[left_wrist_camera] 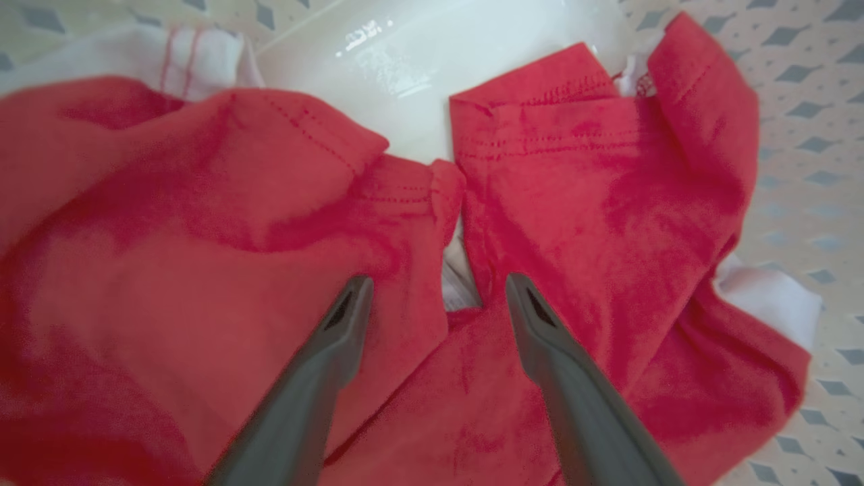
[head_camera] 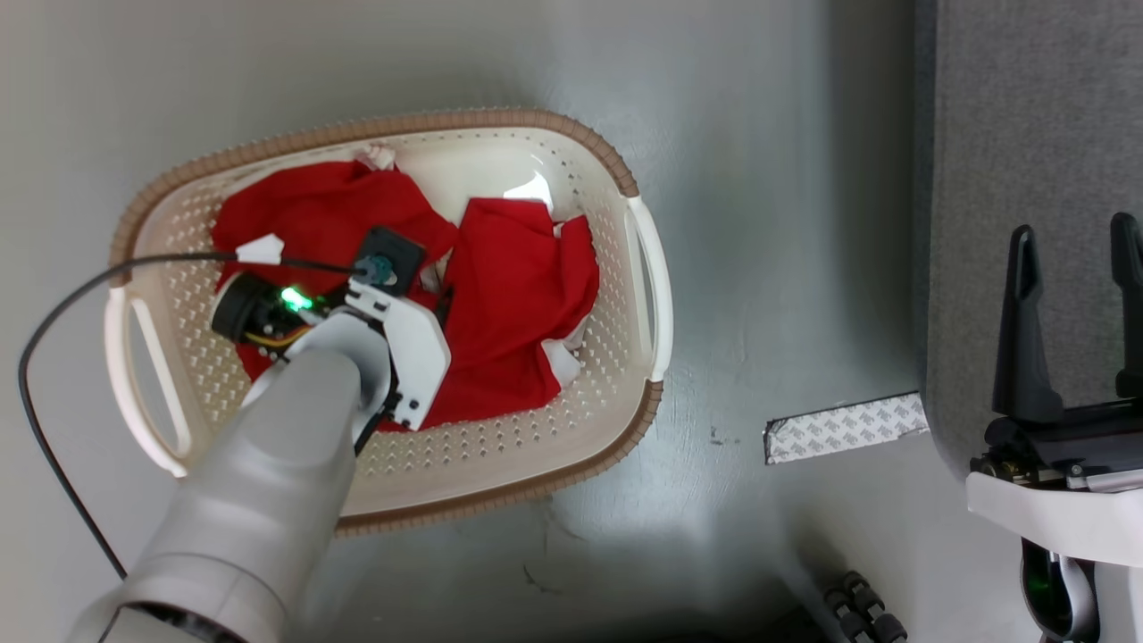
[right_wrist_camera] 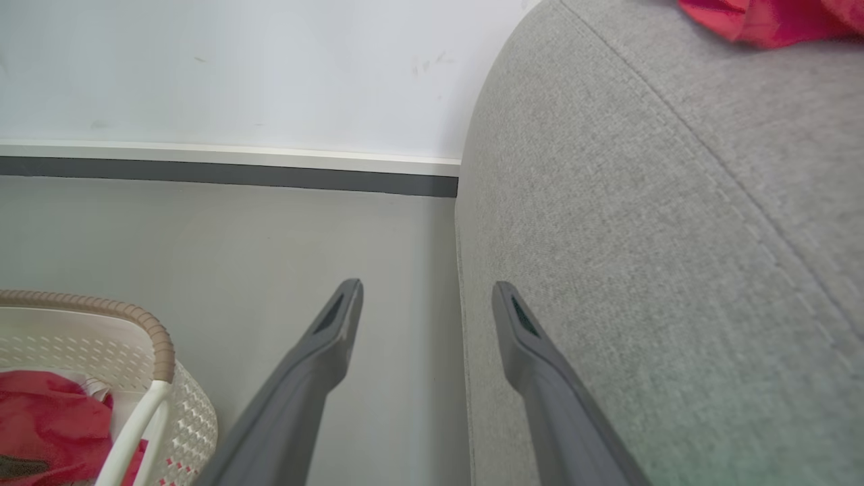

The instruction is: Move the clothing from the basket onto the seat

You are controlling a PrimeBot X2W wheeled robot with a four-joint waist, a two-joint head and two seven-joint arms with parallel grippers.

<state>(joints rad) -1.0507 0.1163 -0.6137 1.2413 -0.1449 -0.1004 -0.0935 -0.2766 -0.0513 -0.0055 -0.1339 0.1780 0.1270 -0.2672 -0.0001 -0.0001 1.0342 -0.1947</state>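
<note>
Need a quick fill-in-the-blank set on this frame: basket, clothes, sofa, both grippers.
1. The left gripper is open over red clothing in the oval cream-white perforated plastic basket, whose rim band is ____.
2. The right gripper is ____, holding nothing.
3. A ____ garment lies on the light-grey woven-fabric sofa.
Missing words: brown; open; red.

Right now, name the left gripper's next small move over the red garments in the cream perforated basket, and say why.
Probably lower slightly and close. The left gripper is open inside the oval cream-white perforated plastic basket, its two dark fingers straddling the meeting edges of the soft red garments, so a short descent should pinch fabric.
</note>
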